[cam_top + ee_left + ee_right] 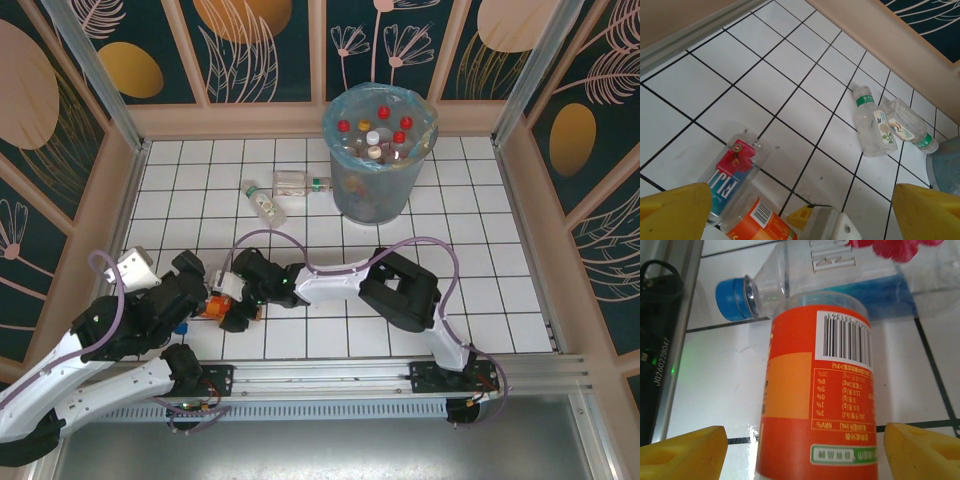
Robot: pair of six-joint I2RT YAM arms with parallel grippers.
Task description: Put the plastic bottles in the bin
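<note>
- Right gripper (805,455) spread, one fingertip on either side of the orange-labelled bottle (815,405), not pinching it;
- Left gripper (800,210) spread wide above the blue-labelled bottle (732,180);
- Bin (380,195) at the table's far side, with bottles inside; a green-capped bottle (300,183) lies just left of it.

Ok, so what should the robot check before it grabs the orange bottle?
1. Jaws open: ok, the right gripper has a finger on each side of the orange bottle.
2. Bottle gripped: not ok, gaps show beside both fingers.
3. Neighbour clear: cannot tell, the blue-capped bottle lies right beside it.
4. Other arm: ok, the left gripper is open and empty, though close by.
5. Drop spot: ok, the bin stands with its top open.
6. Table done: not ok, the green-capped bottle and the green-labelled bottle lie near the bin.
</note>
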